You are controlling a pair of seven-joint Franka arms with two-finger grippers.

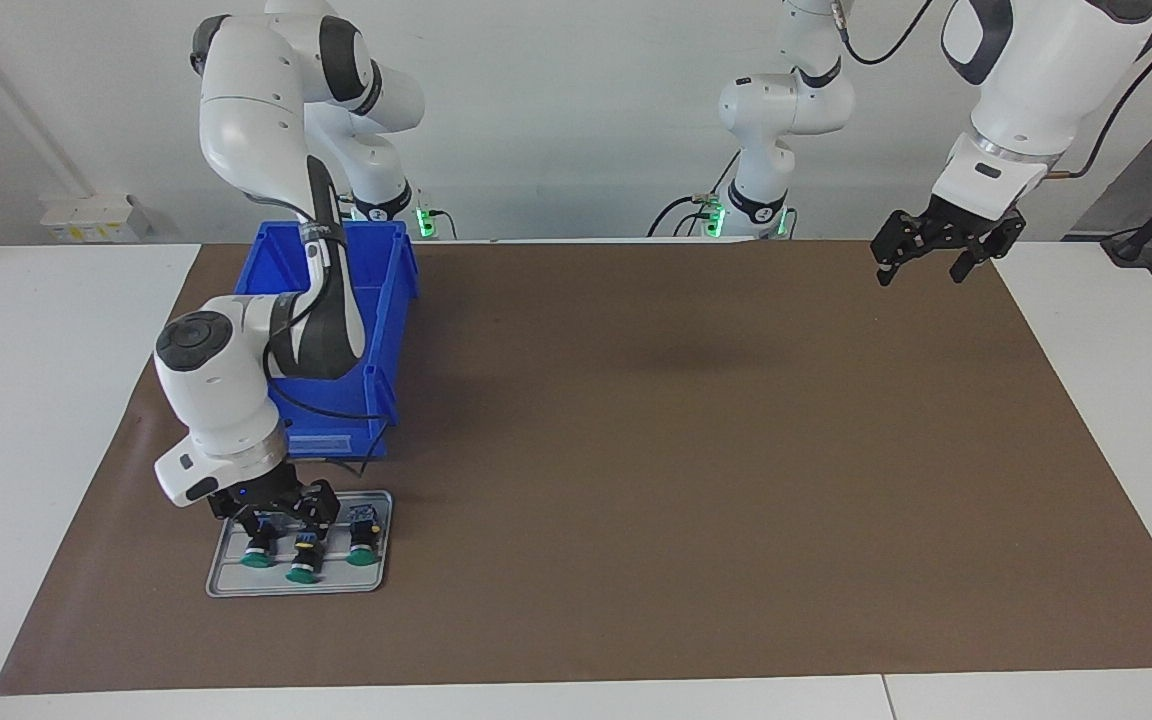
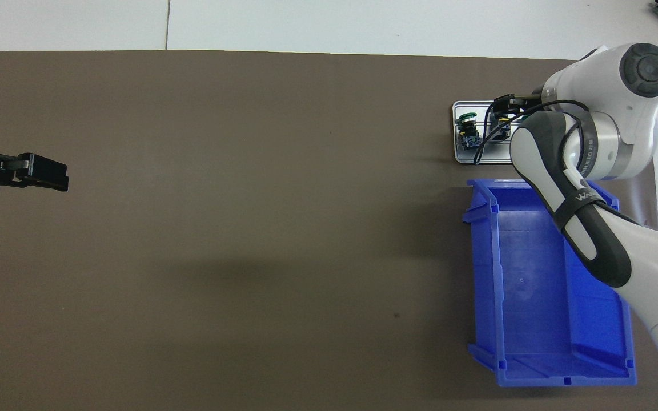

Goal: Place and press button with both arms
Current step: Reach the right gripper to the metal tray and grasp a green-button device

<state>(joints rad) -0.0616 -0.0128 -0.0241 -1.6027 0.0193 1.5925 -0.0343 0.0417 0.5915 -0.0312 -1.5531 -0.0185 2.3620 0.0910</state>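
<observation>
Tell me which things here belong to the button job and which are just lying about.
Job:
- green buttons on the grey tray
- right claw, low over the tray
- left claw, waiting over the brown mat

Lying about:
- blue bin

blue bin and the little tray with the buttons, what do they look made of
The open blue storage bin looks like moulded plastic: uniform colour, soft sheen, ribbed rim. The flat grey tray holding three green-capped buttons looks like metal, pale and lightly reflective with a raised rim, though grey plastic cannot be ruled out.
</observation>
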